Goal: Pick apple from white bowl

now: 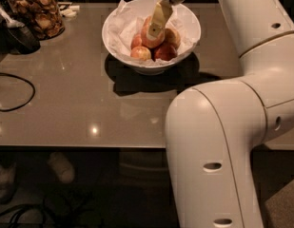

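The white bowl [187,44], lined with crumpled white paper, stands at the back middle of the grey table. It holds a pile of apples. The largest apple [147,38], golden-orange with a red blush, sits on top of the pile. My gripper [154,28] reaches down from the top edge into the bowl. Its pale yellow tip lies against the front of that apple and hides part of it. Smaller apples lie around it, among them one at the front left [140,54] and a redder one at the front right [164,52].
A glass jar of brown snacks [36,14] stands at the back left, with a dark object [20,37] beside it. A black cable [15,91] loops over the table's left side. My white arm [218,141] fills the right foreground.
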`<state>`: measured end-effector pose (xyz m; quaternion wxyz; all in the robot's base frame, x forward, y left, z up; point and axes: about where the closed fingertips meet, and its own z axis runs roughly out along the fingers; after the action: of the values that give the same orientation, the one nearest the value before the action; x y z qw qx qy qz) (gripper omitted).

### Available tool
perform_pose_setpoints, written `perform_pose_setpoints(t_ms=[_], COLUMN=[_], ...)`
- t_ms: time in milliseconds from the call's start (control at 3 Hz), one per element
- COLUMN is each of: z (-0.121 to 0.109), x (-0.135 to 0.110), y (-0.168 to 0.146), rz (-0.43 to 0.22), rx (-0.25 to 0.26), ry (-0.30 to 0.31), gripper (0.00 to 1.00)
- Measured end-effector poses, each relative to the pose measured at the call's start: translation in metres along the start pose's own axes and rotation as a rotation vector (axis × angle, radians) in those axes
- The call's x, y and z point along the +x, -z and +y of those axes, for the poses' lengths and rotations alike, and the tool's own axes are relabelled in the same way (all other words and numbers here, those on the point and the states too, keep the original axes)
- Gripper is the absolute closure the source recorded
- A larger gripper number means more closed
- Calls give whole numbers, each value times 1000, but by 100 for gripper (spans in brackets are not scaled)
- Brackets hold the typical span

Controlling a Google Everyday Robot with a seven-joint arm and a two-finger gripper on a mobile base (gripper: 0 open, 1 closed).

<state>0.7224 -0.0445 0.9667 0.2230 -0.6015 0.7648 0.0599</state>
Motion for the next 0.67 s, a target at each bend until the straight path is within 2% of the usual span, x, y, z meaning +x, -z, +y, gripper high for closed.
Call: perform_pose_setpoints(t_ms=[667], z=[-3], x=[7], y=[-18], rz=[11], rx=[-26], ry=[-23], gripper=[23])
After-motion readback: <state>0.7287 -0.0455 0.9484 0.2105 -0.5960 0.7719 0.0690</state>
